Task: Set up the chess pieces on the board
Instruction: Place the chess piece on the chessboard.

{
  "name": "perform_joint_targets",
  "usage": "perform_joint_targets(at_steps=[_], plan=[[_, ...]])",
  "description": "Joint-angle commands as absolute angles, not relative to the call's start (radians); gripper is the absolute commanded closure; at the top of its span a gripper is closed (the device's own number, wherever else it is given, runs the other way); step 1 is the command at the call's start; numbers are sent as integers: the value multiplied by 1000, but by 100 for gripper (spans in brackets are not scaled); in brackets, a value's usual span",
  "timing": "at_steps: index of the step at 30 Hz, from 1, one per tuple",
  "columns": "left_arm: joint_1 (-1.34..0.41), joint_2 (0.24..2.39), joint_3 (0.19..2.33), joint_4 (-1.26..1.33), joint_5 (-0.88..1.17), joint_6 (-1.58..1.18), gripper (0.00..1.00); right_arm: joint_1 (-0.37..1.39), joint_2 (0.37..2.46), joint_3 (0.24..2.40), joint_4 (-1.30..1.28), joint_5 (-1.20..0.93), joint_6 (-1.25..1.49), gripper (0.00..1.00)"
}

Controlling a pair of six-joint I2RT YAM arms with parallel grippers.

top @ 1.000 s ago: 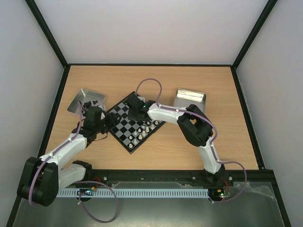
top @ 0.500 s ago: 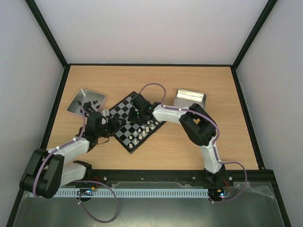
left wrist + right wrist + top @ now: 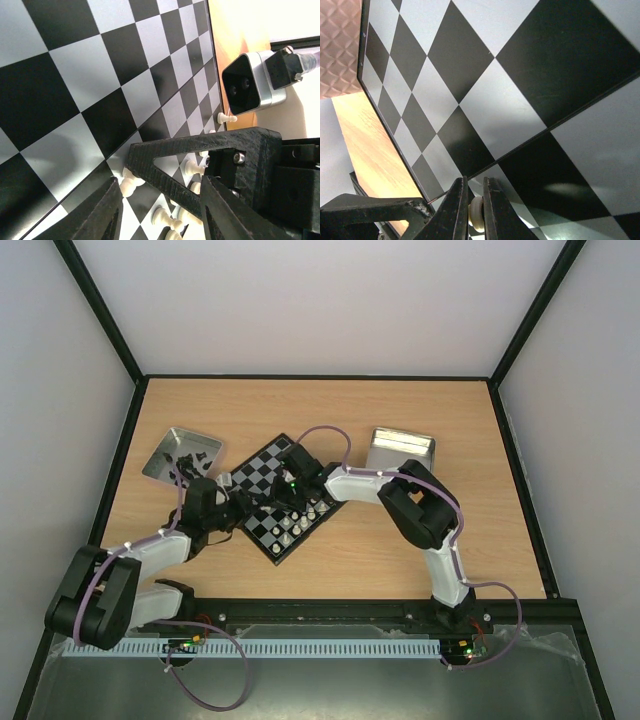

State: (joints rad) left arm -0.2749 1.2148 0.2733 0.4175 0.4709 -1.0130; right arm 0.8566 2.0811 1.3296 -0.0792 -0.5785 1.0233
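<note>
Chess piece (image 3: 477, 215) pinched between narrow right gripper (image 3: 476, 196) tips, lower centre of frame, just over board (image 3: 470, 75) square; left gripper (image 3: 159, 200) half-spread, empty, close alongside.

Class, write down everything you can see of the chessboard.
The board is a flat square of glossy black and light grey checks with a thin black edge. It lies turned cornerwise on the wooden table. Small white pieces stand along its near-right side; other visible squares are bare. The left claw and the right claw, gripping one piece, hang over it.
</note>
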Motion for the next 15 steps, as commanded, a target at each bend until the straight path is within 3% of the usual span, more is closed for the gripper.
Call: perform_joint_targets(at_steps=[1,15], plan=[[-281,1232,260,435,462,-1008,57,852,2039,1315,-61,-608,1047,93],[-305,1282,252,454,436,-1017,66,849,2026,1316,-50,-627,1054,93]])
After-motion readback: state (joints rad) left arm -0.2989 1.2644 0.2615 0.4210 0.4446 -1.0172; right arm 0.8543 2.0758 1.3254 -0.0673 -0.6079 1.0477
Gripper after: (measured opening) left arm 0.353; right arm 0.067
